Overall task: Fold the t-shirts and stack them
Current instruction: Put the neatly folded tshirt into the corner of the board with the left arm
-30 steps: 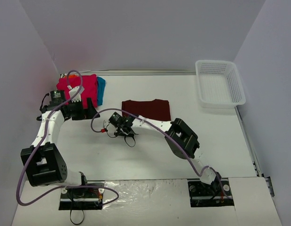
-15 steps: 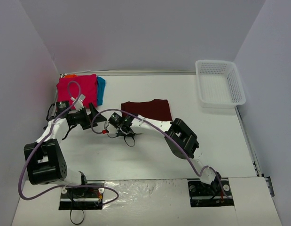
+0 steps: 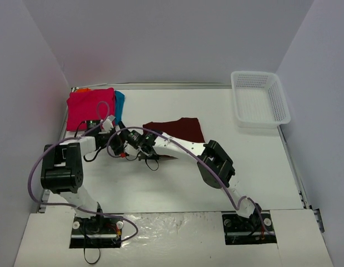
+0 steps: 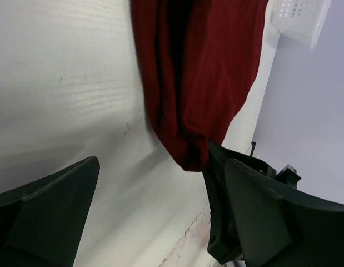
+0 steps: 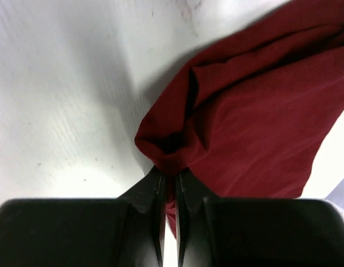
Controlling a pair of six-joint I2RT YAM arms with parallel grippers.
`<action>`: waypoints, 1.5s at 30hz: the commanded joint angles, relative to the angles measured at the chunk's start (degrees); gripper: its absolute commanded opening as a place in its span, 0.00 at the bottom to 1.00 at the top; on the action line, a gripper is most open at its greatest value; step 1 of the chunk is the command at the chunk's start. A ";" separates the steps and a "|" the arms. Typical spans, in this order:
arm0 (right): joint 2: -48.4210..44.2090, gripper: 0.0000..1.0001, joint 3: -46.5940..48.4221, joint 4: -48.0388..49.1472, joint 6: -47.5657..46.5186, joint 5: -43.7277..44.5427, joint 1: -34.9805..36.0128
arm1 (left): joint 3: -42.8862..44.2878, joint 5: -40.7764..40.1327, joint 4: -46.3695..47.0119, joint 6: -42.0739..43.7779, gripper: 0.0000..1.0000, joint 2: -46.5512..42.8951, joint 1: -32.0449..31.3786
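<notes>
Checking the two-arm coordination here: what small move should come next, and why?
Probably the left gripper should ease forward and close on the maroon t-shirt beside its bunched corner. Its jaws stand open facing the cloth, while the right gripper pinches that corner shut.

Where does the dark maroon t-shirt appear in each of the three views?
Top external: maroon t-shirt at the centre of the table, right of the pink t-shirt.
Left wrist: top centre, narrowing to a bunched corner.
Right wrist: upper right, corner pinched by the right gripper.
Shared landmark: white mesh basket, far right in top external, top-right corner in left wrist.
</notes>
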 commanded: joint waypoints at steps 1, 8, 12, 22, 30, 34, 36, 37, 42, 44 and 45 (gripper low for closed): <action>-2.69 0.00 4.31 0.56 0.34 1.03 0.79 | 1.41 0.79 2.87 -3.46 0.94 1.83 -2.49; -1.73 0.00 7.03 -0.76 0.34 1.21 1.14 | 3.86 -0.08 8.59 -10.40 0.94 6.57 -7.59; -0.85 0.00 7.91 -1.19 0.43 0.95 1.23 | 3.96 -1.67 8.85 -11.81 0.94 8.34 -9.35; 0.21 0.00 8.36 -2.08 0.34 0.42 1.67 | 7.38 -1.76 9.20 -11.02 0.94 15.01 -9.44; 0.38 0.00 8.09 -2.43 0.34 0.42 1.75 | 11.51 -1.58 9.30 -10.85 0.96 18.53 -10.85; 0.56 0.00 7.83 -2.43 0.34 0.34 1.75 | 11.69 0.00 10.43 -11.37 0.53 19.33 -11.55; 0.65 0.00 7.74 -2.34 0.34 0.16 1.75 | 11.61 0.26 10.52 -11.37 0.23 19.06 -11.55; 0.74 0.00 7.83 -2.43 0.34 0.16 1.75 | 11.60 0.70 10.78 -11.72 0.13 18.98 -11.55; 0.91 0.00 7.83 -2.51 0.52 -0.19 1.75 | 12.74 1.93 11.93 -12.51 0.02 18.89 -11.73; 0.56 0.15 7.65 -2.78 0.52 -0.63 1.75 | 13.45 2.46 12.37 -12.51 0.02 19.15 -11.73; 0.04 0.63 7.30 -3.74 0.43 -1.76 1.75 | 13.97 2.55 12.28 -12.43 0.02 19.24 -11.64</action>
